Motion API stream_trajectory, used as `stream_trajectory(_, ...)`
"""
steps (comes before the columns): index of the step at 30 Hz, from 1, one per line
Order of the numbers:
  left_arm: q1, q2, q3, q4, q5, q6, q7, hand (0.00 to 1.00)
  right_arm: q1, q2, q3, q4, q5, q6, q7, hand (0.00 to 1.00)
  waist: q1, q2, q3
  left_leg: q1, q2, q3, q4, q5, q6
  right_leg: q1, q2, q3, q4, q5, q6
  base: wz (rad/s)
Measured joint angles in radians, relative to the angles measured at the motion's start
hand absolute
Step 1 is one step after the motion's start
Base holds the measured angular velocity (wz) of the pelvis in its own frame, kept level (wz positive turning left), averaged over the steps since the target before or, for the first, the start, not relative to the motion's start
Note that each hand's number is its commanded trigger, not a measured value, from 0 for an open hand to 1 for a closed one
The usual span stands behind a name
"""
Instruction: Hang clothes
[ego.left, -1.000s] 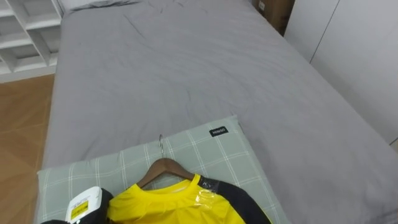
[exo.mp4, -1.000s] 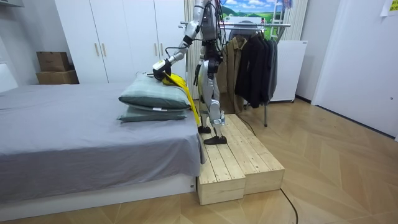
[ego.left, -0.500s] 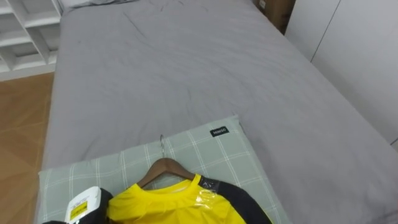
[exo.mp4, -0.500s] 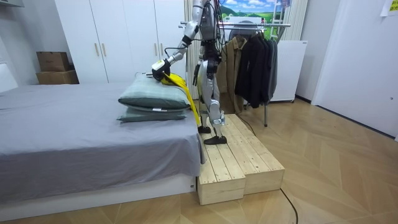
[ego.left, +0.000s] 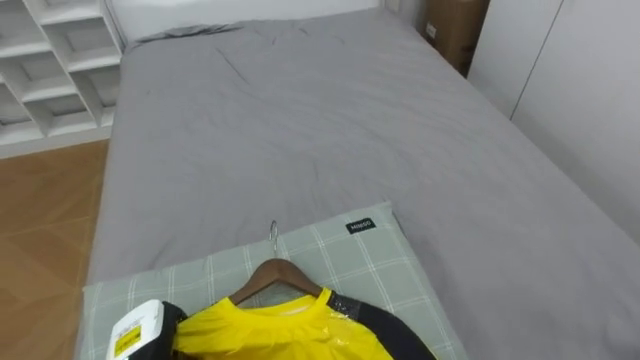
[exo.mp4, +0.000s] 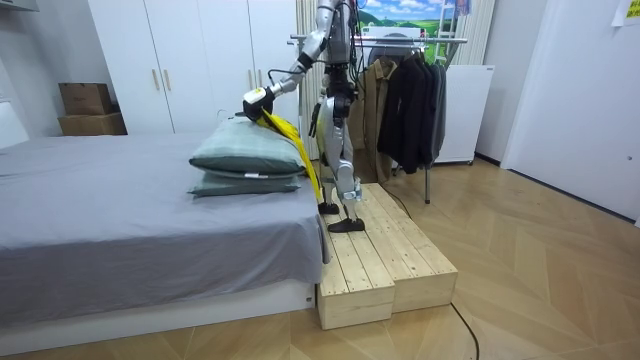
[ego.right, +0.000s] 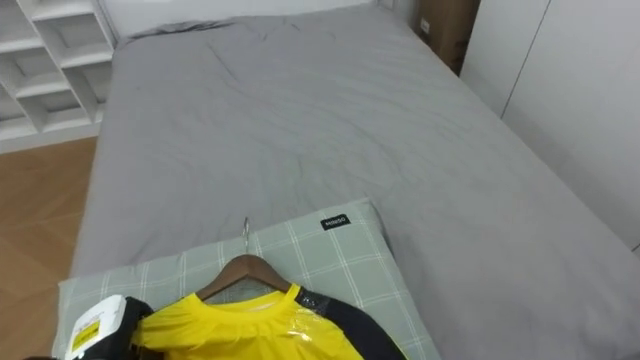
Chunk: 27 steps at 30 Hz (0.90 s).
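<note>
Left hand (ego.left: 140, 332) at the near edge of the checked pillow (ego.left: 370, 265) on the grey bed (ego.left: 300, 120). The yellow shirt (ego.left: 280, 335) lies immediately to the hand's right, touching it. In the room view the cloth trails down from the raised hand over the bed's edge, so a hold is likely. The fingers are closed against the cloth.

The wooden hanger (ego.left: 278, 275) sits in the collar, ahead and to the right of the hand. Its long axis runs crosswise to the reach, and its metal hook (ego.left: 273, 232) points away from the hand along the bed.

The right hand (exo.mp4: 317, 122) hangs by the body, well apart; the left is clearly nearer. The clothes rack (exo.mp4: 410, 42) stands behind the robot, opposite the hook's heading, so hanging probably calls for a turn.
</note>
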Motion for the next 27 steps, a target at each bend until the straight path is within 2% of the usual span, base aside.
stream_trajectory(5, 0.042, 0.000, 0.000, -0.085, 0.001, -0.002, 0.000, 1.00, 0.025, -0.007, -0.021, -0.002, 0.020, -0.002, 0.000, 0.00, 0.002, 0.004, -0.0024, 0.023, 0.002, -0.019, -0.003, -0.012, -0.001, 0.029, 0.001, -0.012, -0.001, -0.011, 0.007, 0.09)
stream_trajectory(9, 0.084, 0.000, 0.001, -0.185, 0.027, -0.002, 0.001, 1.00, 0.031, -0.009, -0.021, -0.002, 0.029, -0.002, -0.008, 0.00, 0.007, 0.006, -0.0033, 0.029, 0.002, -0.023, 0.004, -0.012, -0.001, 0.039, 0.000, -0.016, 0.000, -0.011, 0.003, 0.02)
stream_trajectory(15, 0.098, 0.001, 0.000, -0.249, 0.044, -0.002, 0.001, 1.00, 0.031, -0.009, -0.019, -0.004, 0.044, -0.008, -0.033, 0.00, 0.009, 0.006, -0.0030, 0.031, 0.002, -0.027, 0.014, -0.012, -0.001, 0.040, -0.003, -0.022, 0.012, -0.018, 0.001, 0.03)
stream_trajectory(18, 0.098, 0.004, 0.001, -0.297, 0.042, -0.018, 0.037, 1.00, 0.032, -0.010, -0.019, -0.004, 0.044, -0.010, -0.051, 0.00, 0.010, 0.005, -0.0029, 0.048, 0.002, -0.026, 0.010, -0.012, -0.001, 0.052, -0.003, -0.022, 0.017, -0.027, 0.004, 0.00)
stream_trajectory(22, 0.099, 0.023, 0.001, -0.392, 0.032, -0.048, 0.077, 1.00, 0.044, -0.010, -0.021, -0.010, 0.043, -0.010, -0.053, 0.00, 0.007, 0.002, -0.0041, 0.085, 0.005, -0.022, -0.005, -0.015, -0.001, 0.084, 0.000, -0.020, 0.016, -0.038, 0.014, 0.00)
stream_trajectory(27, 0.105, 0.025, 0.001, -0.452, 0.032, -0.060, 0.116, 1.00, 0.075, -0.008, -0.034, -0.036, 0.042, -0.010, -0.055, 0.00, 0.007, -0.005, -0.0065, 0.110, 0.006, -0.015, -0.014, -0.017, -0.002, 0.098, 0.004, -0.010, 0.022, -0.038, 0.014, -0.06)
